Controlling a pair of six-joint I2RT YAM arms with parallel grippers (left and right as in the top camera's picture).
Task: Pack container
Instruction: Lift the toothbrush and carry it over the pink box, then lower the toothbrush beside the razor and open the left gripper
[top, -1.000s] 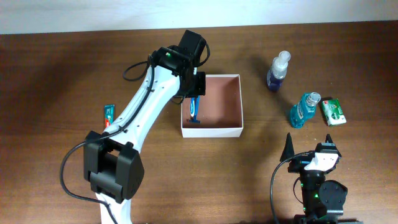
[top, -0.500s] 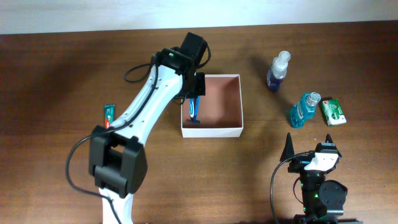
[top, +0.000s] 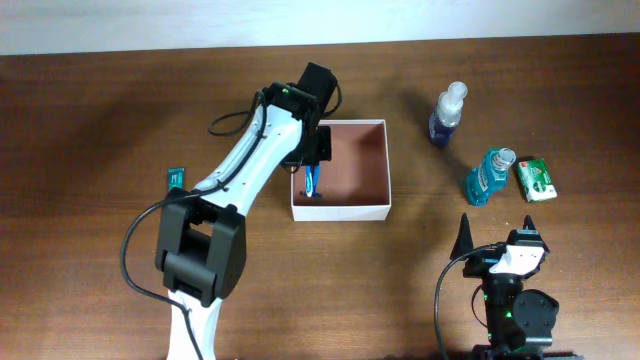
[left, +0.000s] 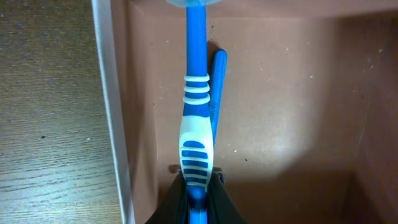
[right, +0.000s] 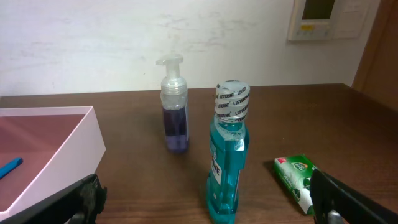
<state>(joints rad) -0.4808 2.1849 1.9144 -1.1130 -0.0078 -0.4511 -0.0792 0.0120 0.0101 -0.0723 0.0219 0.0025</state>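
The container (top: 372, 205) is a square white-walled box with a pinkish-brown inside, at the table's middle; it also shows in the left wrist view (left: 109, 99) and the right wrist view (right: 74, 134). My left gripper (top: 312, 155) is over its left side, shut on a blue and white razor (top: 312, 182) whose handle (left: 196, 124) points into the box, head clear of the floor. My right gripper (top: 497, 243) is open and empty near the front right edge. A teal mouthwash bottle (top: 487, 176) (right: 227, 155), a purple spray bottle (top: 446, 114) (right: 174, 106) and a green packet (top: 536, 179) (right: 297, 177) stand right of the box.
A small green and red tube (top: 178, 179) lies on the wooden table (top: 100, 120) left of my left arm. A white wall (right: 186, 37) with a thermostat panel (right: 326, 18) lies beyond the table's far edge.
My left arm has swung slightly right and lowered the razor further into the box's left side. The right arm has not moved.
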